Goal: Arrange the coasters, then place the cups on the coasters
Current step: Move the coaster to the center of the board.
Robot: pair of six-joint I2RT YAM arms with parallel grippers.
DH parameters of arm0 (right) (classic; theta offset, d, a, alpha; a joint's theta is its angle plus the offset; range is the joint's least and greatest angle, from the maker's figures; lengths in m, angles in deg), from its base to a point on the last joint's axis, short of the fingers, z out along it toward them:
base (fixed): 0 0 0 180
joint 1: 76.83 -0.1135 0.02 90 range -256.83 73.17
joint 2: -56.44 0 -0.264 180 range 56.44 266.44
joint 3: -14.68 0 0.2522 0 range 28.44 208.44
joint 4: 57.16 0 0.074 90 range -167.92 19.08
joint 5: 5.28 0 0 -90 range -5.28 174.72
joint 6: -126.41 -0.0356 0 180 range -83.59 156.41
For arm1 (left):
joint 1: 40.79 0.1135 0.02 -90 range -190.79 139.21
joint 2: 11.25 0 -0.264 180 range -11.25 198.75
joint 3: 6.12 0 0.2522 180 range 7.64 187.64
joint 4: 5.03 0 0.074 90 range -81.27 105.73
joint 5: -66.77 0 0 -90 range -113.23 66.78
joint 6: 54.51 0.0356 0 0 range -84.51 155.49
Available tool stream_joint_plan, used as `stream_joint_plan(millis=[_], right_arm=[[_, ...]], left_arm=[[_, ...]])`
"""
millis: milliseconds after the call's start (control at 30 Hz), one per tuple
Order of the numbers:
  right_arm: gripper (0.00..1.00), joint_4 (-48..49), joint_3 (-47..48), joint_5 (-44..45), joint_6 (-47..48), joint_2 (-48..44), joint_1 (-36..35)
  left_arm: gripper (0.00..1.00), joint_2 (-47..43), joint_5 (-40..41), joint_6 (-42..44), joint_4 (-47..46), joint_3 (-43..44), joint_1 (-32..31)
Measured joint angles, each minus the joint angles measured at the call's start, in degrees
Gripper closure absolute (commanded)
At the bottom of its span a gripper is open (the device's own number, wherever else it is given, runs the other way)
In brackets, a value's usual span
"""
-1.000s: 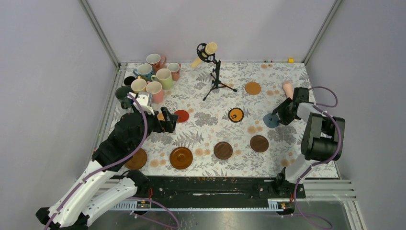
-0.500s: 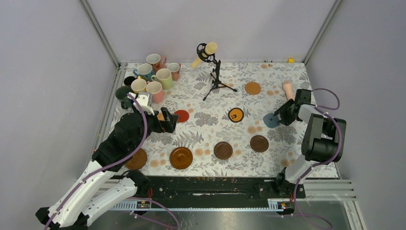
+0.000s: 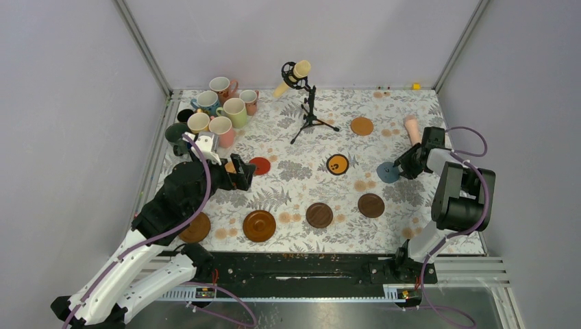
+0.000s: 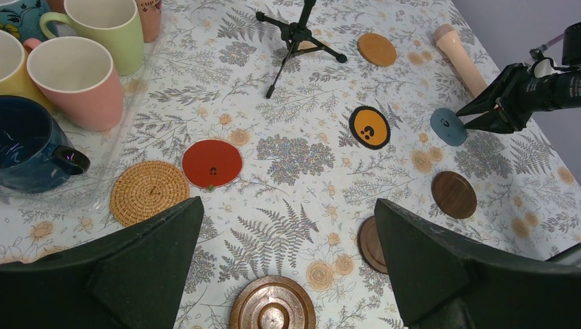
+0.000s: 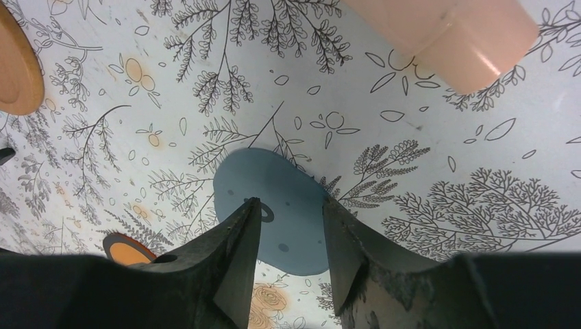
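R claw (image 5: 291,205) part-open w/ tips over blue coaster (image 5: 267,175) mid-frame; L claw (image 4: 288,205) wide open above tabletop (image 4: 308,185).

Left wrist view: the left gripper (image 4: 288,205) shows only as two dark, blurred fingers cut off at 6 o'clock, and one hides part of a brown coaster (image 4: 368,241). A ridged wooden coaster (image 4: 273,310) is clipped there too. From 9 to 11 o'clock the navy cup (image 4: 27,144), yellow cup (image 4: 8,62) and light blue cup (image 4: 19,15) run off the frame.

Right wrist view: the right gripper (image 5: 291,204) covers only the side edges of the grey-blue coaster (image 5: 267,178) — contact unclear — and the pink handle (image 5: 445,31) is cut at 1 o'clock.
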Motion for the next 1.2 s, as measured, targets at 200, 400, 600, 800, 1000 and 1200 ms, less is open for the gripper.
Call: stream_joint_plan(millis=[200, 400, 600, 800, 1000, 1200], right_arm=[[0.52, -1.22, 0.76, 0.98, 0.0, 0.26, -0.17], [0.51, -2.27, 1.46, 1.57, 0.0, 0.52, -0.57], [0.51, -4.55, 4.46, 3.32, 0.2, 2.34, -1.79], [0.5, -5.38, 4.81, 4.02, 0.2, 2.51, -2.1], [0.48, -5.97, 5.68, 4.37, 0.17, 3.21, -2.16], [0.46, -6.25, 6.05, 6.01, -0.15, 3.26, -2.49]], left_arm=[[0.01, 0.0, 0.0, 0.0, 0.0, 0.0, -0.02], [0.01, 0.0, 0.0, 0.0, 0.0, 0.0, -0.02], [0.01, 0.0, 0.02, 0.0, 0.0, 0.0, -0.02], [0.01, 0.0, 0.02, 0.0, 0.0, 0.0, -0.02], [0.01, -0.02, 0.02, 0.0, 0.0, 0.0, -0.02], [0.01, -0.37, 0.04, 0.0, 0.0, 0.0, -0.02]])
